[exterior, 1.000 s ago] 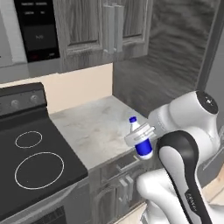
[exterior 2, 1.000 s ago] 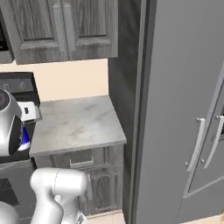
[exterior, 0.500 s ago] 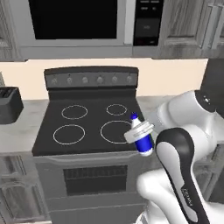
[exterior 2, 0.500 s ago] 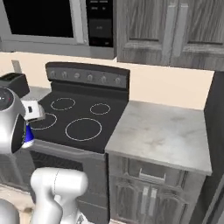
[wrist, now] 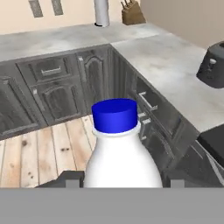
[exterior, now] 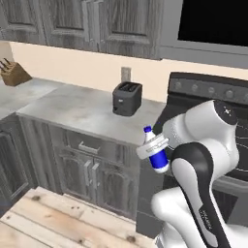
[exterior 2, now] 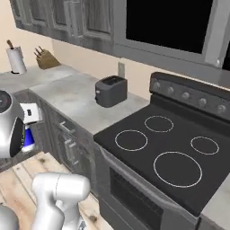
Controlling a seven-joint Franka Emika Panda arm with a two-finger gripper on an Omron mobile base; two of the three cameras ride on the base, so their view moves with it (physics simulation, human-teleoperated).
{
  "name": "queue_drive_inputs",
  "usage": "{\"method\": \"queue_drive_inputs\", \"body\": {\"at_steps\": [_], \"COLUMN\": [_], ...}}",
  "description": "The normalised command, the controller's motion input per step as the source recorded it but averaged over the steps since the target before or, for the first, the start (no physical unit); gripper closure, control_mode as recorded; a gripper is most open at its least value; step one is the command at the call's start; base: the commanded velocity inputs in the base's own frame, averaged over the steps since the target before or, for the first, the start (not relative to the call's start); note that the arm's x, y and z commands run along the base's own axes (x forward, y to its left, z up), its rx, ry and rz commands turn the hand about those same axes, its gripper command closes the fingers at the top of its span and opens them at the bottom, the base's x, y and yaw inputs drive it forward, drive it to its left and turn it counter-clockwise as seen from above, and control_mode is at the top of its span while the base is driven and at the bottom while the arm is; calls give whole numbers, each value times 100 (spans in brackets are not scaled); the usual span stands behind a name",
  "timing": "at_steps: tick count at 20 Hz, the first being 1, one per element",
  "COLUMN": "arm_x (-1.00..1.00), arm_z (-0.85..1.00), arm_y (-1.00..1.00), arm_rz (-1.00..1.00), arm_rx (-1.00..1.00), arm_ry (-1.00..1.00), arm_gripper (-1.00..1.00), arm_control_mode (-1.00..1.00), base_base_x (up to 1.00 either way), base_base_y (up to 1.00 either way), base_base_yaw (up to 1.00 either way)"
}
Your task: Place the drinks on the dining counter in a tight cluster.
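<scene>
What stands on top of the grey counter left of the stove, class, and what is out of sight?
A dark toaster stands on the counter; farther along are a knife block and a paper towel roll. The closed cabinet doors beneath hide what is inside.

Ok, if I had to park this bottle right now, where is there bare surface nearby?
The grey marble worktop lies bare from the black toaster toward the knife block and paper roll at the corner. In front of the toaster is free too. The black stove top holds nothing. The end effector grips the white-and-blue bottle over the wooden floor.
</scene>
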Motion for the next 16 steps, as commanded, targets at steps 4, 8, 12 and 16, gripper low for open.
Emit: {"method": "queue_drive_inputs", "body": {"at_steps": [4,8,12,16], "arm_x": [0,0,0,0], "arm_z": [0,0,0,0], "arm_y": [0,0,0,0], "arm_rz": [0,0,0,0], "arm_rx": [0,0,0,0], "arm_ry": [0,0,0,0], "arm_gripper": [100,100,100,100], "arm_control_mode": [100,100,100,100], "base_base_x": [54,87,94,33], "base_base_y": [47,12,6,8], "base_base_yaw": [76,82,79,97]}}
